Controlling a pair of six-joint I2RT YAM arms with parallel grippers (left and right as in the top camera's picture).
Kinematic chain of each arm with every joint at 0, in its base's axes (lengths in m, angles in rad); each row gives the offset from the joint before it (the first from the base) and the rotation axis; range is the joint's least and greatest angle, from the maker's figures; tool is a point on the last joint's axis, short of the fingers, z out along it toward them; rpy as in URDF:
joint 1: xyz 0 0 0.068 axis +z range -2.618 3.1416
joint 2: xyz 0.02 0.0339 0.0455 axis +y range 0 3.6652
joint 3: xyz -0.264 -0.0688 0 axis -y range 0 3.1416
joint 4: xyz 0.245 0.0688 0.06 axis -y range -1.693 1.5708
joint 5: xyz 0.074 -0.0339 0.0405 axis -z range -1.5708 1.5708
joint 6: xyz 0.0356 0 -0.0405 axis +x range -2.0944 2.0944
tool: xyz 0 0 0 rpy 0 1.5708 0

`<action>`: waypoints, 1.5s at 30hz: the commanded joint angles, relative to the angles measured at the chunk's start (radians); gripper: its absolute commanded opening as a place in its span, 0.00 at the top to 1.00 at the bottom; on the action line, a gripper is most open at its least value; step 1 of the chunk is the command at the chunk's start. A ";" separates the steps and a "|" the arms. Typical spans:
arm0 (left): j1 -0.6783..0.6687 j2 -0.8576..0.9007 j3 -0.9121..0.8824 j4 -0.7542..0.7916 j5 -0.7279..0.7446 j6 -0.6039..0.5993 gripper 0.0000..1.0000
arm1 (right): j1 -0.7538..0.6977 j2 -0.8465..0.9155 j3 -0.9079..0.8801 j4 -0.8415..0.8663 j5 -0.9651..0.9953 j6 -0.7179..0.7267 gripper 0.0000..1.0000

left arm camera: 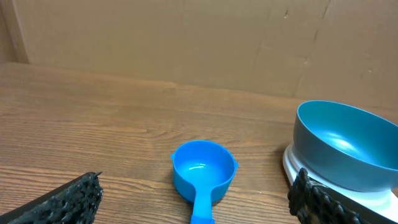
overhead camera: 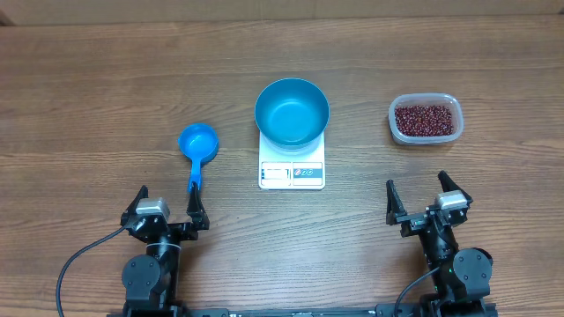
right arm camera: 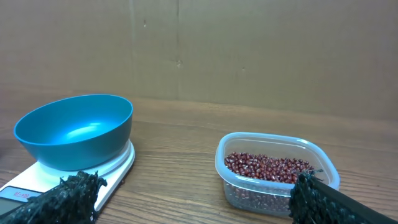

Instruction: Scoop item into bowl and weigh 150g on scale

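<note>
On the brown wooden table (overhead camera: 88, 79), I see the round bright blue plastic bowl (overhead camera: 292, 111) sitting on the small white square scale (overhead camera: 292, 173). The display is too small to read. The dark red-brown beans (overhead camera: 426, 120) fill a clear rectangular plastic tub (overhead camera: 394, 119) on the right. My left gripper (overhead camera: 167, 198) and right gripper (overhead camera: 417, 185) both stand wide open and empty.

Wooden table (overhead camera: 88, 88): scoop (overhead camera: 197, 143), scale (overhead camera: 292, 173), tub (overhead camera: 393, 120)

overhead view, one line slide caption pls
Empty blue bowl on the scale, scoop and tub of beans either side, left gripper and right gripper open.
</note>
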 commanded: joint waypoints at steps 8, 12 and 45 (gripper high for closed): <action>0.005 -0.011 -0.003 0.002 -0.009 -0.006 0.00 | 0.002 -0.011 -0.011 0.005 0.001 0.002 0.00; 0.005 -0.011 -0.003 0.002 -0.009 -0.006 0.00 | 0.002 -0.011 -0.011 0.005 0.001 0.002 0.00; 0.005 -0.011 -0.003 0.005 -0.028 -0.005 0.00 | 0.002 -0.011 -0.011 0.005 0.001 0.002 0.00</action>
